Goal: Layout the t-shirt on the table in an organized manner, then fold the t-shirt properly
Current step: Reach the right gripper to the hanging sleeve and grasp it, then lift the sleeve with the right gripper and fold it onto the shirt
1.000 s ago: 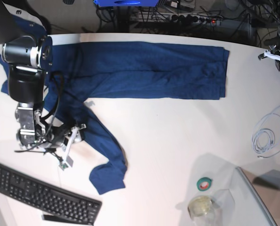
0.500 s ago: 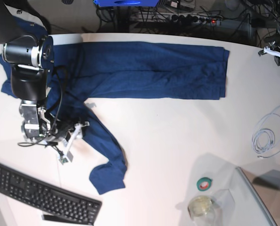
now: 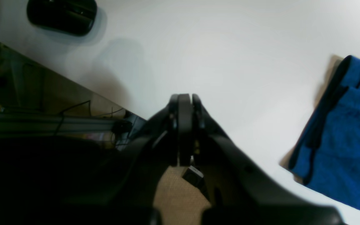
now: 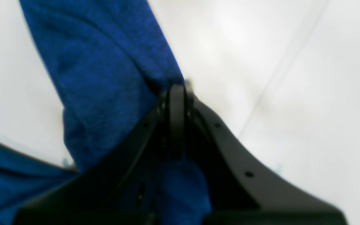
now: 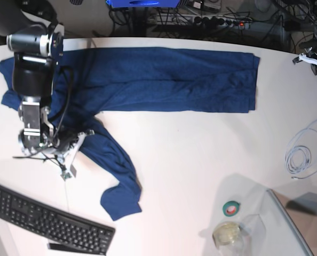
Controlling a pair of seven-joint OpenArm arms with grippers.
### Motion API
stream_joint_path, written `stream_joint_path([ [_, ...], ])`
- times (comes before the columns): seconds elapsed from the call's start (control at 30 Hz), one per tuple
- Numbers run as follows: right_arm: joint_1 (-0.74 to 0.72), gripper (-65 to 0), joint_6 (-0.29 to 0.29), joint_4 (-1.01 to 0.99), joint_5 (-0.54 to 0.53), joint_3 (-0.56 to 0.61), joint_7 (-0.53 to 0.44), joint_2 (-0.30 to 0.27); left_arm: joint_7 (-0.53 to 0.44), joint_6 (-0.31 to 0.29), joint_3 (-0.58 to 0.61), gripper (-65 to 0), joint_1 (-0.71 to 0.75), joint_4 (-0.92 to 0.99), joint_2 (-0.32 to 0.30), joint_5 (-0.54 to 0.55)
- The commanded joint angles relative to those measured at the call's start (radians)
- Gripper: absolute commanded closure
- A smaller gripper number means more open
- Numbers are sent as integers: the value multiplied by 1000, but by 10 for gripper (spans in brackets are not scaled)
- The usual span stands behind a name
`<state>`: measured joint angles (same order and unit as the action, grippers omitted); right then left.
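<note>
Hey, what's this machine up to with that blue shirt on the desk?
A two-armed robot is laying out a navy t-shirt on the white table before folding it. The body lies folded in a long band, while one sleeve trails crumpled toward the keyboard. The right gripper is shut on the t-shirt at that sleeve's edge. The left gripper is shut and empty, off at the table's far edge.
</note>
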<state>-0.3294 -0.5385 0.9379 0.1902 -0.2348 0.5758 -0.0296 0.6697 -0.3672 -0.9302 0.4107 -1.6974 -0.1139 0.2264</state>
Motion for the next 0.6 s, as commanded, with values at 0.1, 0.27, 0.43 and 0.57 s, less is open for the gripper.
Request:
stream_joint_path([
  [0.1, 108, 0, -13, 304, -21, 5, 69, 35, -21, 3, -6, 0, 0, -16, -17, 1],
  [0.27, 261, 0, -119, 576, -21, 5, 163, 99, -18, 3, -5, 0, -37, 3, -16, -8],
  [0.43, 410, 0, -160, 769, -21, 18, 200, 144, -18, 3, -5, 0, -60, 29, -17, -8],
  [0.57, 513, 0, -160, 875, -21, 125, 198, 145, -18, 3, -5, 0, -68, 53, -17, -8],
])
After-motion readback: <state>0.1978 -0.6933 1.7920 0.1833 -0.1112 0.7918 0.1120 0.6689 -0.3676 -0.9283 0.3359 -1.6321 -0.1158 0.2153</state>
